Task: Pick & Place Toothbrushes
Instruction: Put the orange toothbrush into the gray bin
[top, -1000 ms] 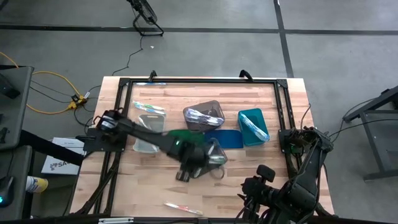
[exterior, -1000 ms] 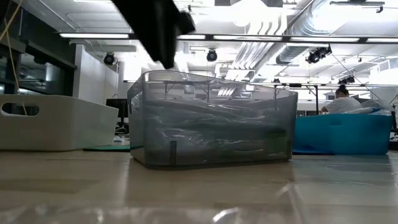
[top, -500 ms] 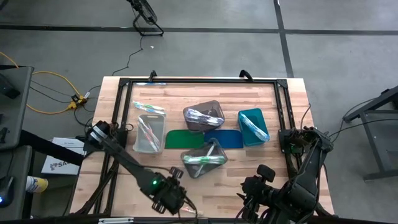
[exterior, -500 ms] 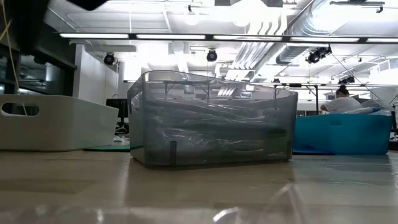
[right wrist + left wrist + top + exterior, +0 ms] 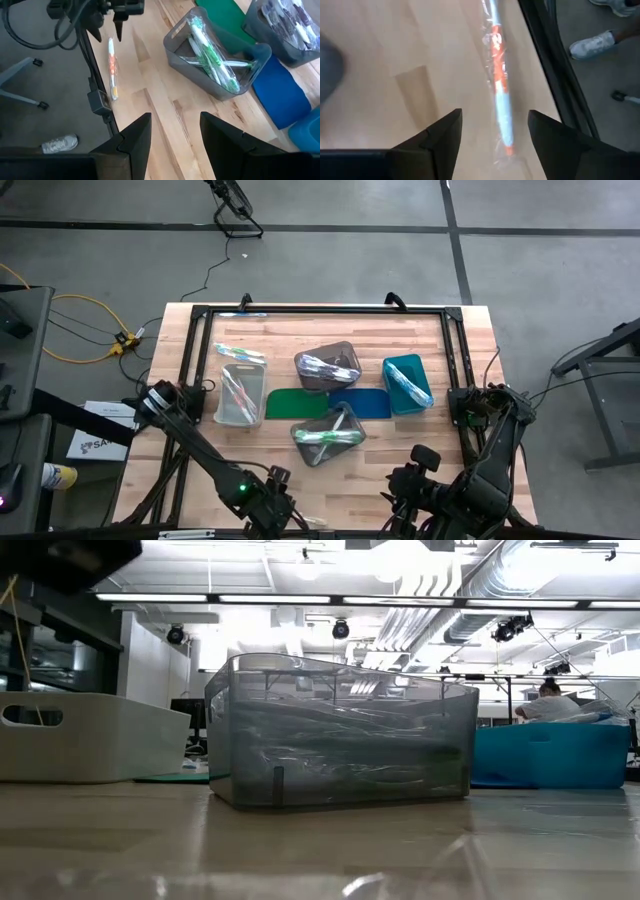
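Left hand (image 5: 492, 132) moved to near edge, spread above one wrapped toothbrush (image 5: 499, 85); right hand (image 5: 175, 135) released; four bins.

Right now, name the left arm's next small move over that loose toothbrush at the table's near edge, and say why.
Probably lower straight down and close. The left gripper hangs open above the wrapped orange toothbrush, which lies flat on the table between its fingers, not yet gripped. The right gripper waits nearby.
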Action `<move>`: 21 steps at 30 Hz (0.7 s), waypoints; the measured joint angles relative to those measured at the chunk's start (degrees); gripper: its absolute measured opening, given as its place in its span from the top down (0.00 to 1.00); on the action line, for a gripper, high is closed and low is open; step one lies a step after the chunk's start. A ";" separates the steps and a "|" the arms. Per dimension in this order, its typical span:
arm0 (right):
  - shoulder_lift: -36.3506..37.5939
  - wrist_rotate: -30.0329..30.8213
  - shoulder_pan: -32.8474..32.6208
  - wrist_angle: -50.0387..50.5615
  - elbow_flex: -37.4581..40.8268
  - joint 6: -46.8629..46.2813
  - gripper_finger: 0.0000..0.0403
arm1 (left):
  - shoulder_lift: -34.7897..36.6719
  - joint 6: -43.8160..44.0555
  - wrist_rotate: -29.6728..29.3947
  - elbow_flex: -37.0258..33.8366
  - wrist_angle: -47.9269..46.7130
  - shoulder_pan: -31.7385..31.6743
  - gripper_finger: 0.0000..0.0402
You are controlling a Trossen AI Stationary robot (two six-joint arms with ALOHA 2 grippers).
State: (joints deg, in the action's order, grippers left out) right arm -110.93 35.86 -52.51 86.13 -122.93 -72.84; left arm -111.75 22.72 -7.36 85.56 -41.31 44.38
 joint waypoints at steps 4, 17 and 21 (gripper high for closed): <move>0.00 0.00 -0.02 0.00 0.00 1.01 0.60 | -2.14 0.23 1.40 0.00 1.24 0.27 0.44; -0.01 -0.02 -1.27 -0.02 0.02 0.98 0.60 | -6.21 1.89 3.98 0.04 0.35 0.29 0.49; -0.04 0.00 -1.53 -0.06 0.02 0.92 0.60 | -6.22 2.03 3.64 0.04 -0.54 0.24 0.63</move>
State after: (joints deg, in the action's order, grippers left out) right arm -110.98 35.85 -54.04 86.07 -122.91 -71.92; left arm -117.97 24.75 -3.72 85.60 -41.86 44.62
